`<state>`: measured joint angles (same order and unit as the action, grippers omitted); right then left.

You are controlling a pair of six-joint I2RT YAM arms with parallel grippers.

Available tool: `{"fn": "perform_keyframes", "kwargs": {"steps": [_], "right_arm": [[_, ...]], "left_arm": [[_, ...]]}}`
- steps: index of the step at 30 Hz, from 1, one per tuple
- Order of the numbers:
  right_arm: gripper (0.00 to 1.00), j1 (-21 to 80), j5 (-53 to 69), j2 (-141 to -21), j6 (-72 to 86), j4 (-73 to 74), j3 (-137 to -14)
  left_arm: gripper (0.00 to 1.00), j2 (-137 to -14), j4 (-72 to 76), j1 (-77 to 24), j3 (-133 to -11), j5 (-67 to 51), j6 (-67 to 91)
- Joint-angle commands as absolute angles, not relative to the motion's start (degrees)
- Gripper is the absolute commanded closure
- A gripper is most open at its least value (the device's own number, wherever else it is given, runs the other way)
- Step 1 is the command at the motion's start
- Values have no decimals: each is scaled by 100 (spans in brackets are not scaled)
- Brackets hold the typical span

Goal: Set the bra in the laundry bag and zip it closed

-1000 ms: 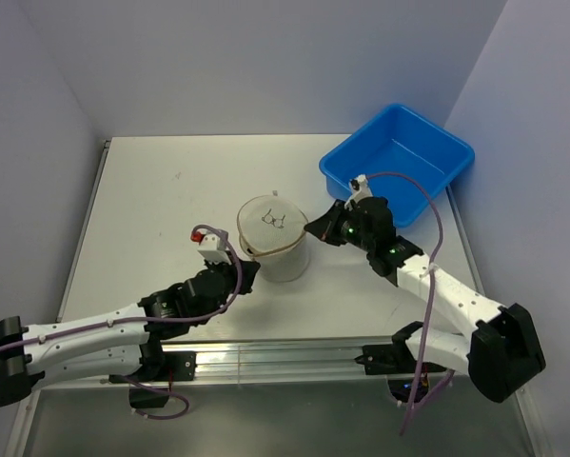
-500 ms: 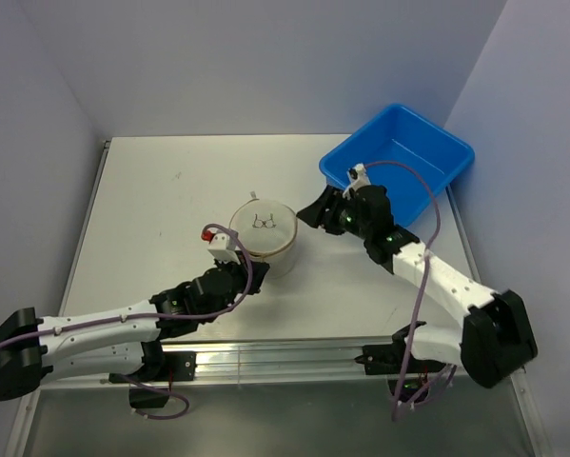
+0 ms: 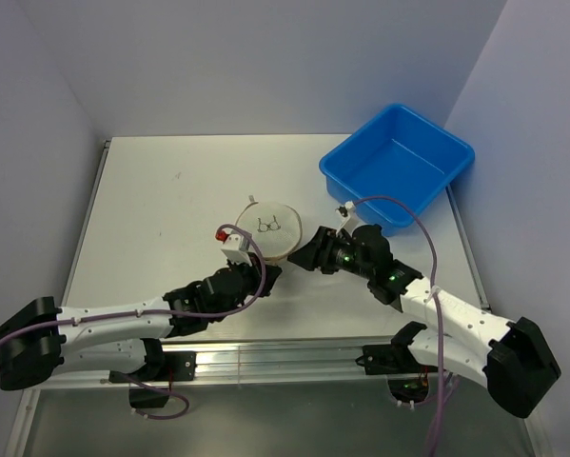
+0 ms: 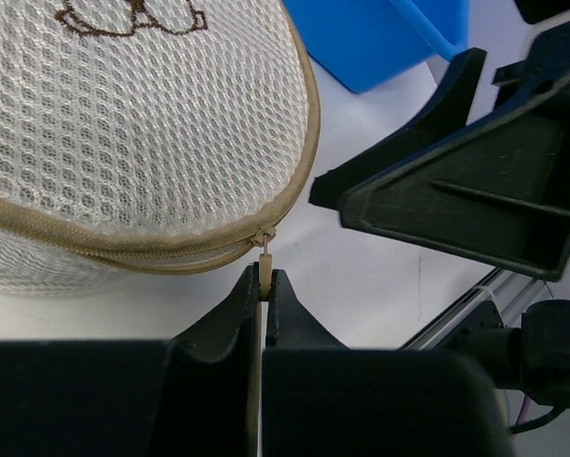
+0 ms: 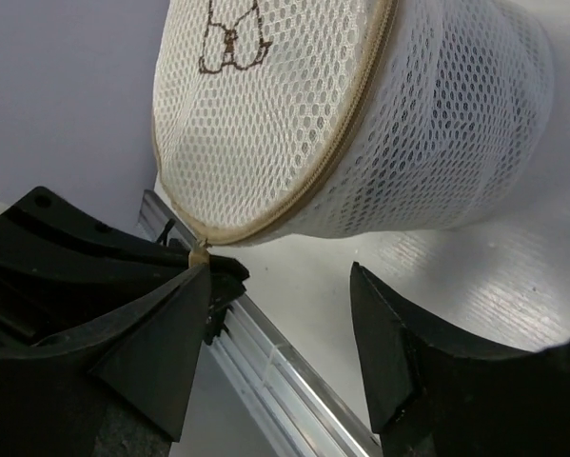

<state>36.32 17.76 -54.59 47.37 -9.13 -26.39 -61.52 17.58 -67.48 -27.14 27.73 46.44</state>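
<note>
The laundry bag [image 3: 268, 228] sits near the middle of the counter [image 3: 161, 200], its round face with the dark mark tilted up, and the blue bin [image 3: 399, 162] lies well apart at the far right. The left claw [image 4: 264, 284] is clamped on the tan zipper pull [image 4: 264, 257] at the bag's rim. The right claw [image 5: 280, 286] stands apart, empty, just beside the bag

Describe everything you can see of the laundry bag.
The laundry bag is a short cylinder of whitish mesh with a tan zipped rim and a small dark mark on its round face. It stands on the table, face up. The zip looks closed where visible. The left gripper pinches its pull tab; the open right gripper sits beside it, apart.
</note>
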Motion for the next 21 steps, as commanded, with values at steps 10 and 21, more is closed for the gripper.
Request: {"fn": "perform_keyframes", "kwargs": {"steps": [10,21], "right_arm": [[63,3674,1565,-5933,4957,-1451,-3041],[54,3665,1512,-6055,4870,-1398,-3243]], "left_arm": [[100,-6223,1986,-6899,-3032,2654,4711],[100,-6179,2004,-6908,-2918,2645,4728]]}}
